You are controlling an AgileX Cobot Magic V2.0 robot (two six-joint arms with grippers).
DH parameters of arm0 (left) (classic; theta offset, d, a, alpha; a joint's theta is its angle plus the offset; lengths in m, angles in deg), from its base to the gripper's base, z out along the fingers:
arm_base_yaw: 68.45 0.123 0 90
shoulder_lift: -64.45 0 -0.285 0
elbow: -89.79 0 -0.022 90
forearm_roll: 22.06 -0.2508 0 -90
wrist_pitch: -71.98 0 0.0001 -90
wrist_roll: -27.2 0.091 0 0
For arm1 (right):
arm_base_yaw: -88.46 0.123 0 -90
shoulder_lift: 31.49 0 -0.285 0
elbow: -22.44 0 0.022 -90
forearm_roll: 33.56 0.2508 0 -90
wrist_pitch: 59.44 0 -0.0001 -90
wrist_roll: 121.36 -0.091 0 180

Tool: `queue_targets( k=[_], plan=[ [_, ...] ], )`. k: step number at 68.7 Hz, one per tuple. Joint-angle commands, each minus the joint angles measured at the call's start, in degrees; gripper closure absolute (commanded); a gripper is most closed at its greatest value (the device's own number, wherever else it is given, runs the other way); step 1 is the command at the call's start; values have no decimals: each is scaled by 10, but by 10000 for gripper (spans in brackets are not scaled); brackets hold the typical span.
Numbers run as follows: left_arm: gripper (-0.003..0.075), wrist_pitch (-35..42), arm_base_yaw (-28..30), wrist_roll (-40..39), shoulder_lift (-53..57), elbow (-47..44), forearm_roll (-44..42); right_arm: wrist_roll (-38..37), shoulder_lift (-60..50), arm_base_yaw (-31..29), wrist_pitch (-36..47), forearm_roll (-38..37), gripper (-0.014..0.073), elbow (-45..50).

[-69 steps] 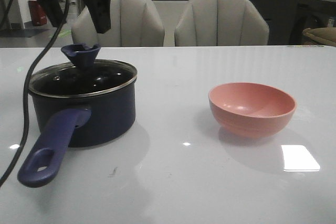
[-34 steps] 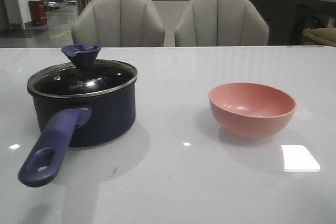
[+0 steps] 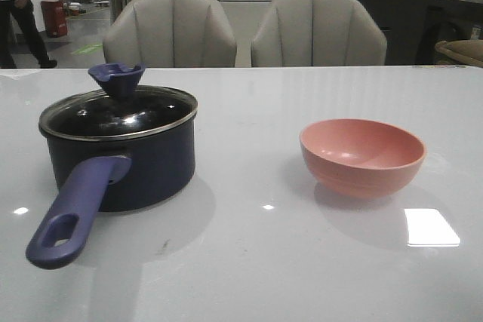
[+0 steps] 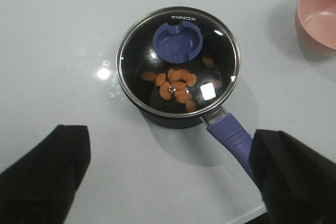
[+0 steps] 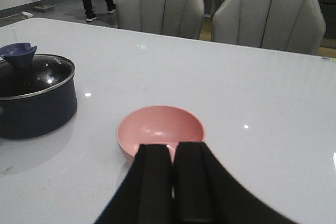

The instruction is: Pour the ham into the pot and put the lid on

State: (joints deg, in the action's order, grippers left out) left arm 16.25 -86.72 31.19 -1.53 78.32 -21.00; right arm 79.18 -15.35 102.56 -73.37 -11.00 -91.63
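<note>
Dark navy saucepan (image 3: pixel 124 164) on white table (image 3: pixel 249 262), clear glass lid (image 4: pixel 178 64) seated on it, orange ham pieces (image 4: pixel 176 83) inside. Left gripper (image 4: pixel 168 177) spread wide, empty (overhead); right gripper (image 5: pixel 173 182) closed near pink bowl (image 5: pixel 160 129).

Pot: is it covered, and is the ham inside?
Covered, ham inside. The lid sits level on the pot, and the left wrist view shows orange ham through the glass.
</note>
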Motion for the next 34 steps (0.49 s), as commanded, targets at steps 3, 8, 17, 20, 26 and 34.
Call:
queue_targets(
  k=[3,8,17,20,26,34],
  plan=[
    [82,115,-3,1,107,-92,-11,7,5,1,42,5,441,-16],
    [82,154,-3,1,168,-146,-11,7,5,1,42,5,441,-16],
    [82,204,-3,1,274,-243,-11,7,5,1,42,5,441,-16],
    [82,218,-3,1,310,-272,-11,7,5,1,42,5,441,-16],
    [82,241,-3,1,388,-326,-11,7,5,1,42,5,441,-16],
    [84,267,-3,1,481,-388,-11,7,5,1,42,5,441,-16]
  ],
)
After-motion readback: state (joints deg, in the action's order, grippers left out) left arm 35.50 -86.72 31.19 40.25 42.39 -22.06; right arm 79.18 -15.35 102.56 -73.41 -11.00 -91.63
